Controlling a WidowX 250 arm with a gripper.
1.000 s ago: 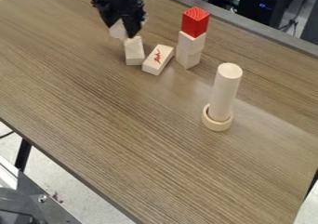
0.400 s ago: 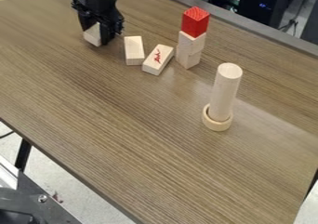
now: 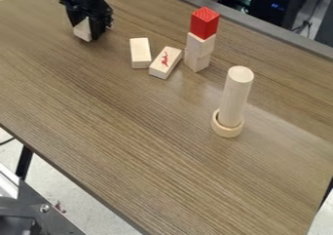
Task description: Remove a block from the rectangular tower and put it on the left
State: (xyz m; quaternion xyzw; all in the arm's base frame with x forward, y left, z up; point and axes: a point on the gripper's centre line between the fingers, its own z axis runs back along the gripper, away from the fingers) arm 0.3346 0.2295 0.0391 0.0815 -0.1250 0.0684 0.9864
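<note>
Nearest the camera, the wooden cylinder point(image 3: 236, 95) stands upright in its wooden ring point(image 3: 228, 129), well away from the action, so no need to go near it. Beyond it lie the marked block point(image 3: 166, 62) and the plain block point(image 3: 140, 52), close together at their near ends, and just past the marked one rises the red-topped tower point(image 3: 199, 46), red cube point(image 3: 205, 23) up on pale pieces. Any swing back to the right would want to pass well above that lot!

And here's the business, far out at the upper left: the pincer point(image 3: 85, 31) is clamped on the pale block point(image 3: 82, 29), one finger either side, to the left of the tower. The carry looks all but done; setting down is the step now. Whether the block's underside meets the counter point(image 3: 130, 127), I cannot tell, so ease straight down until it sits flat, and only then part the fingers, evenly. Let go high or tilted and it could topple; lift off crooked and a finger might drag it along.

Now the setting: down at the near left, a dark metal frame point(image 3: 48, 222), then pale floor point(image 3: 14, 156) beside a black leg point(image 3: 25, 162). The counter runs away in brown, streaky wood grain to a dark far edge, and behind it sits black computer gear point(image 3: 267, 5) with little blue lights, cables point(image 3: 303, 27) trailing alongside.
</note>
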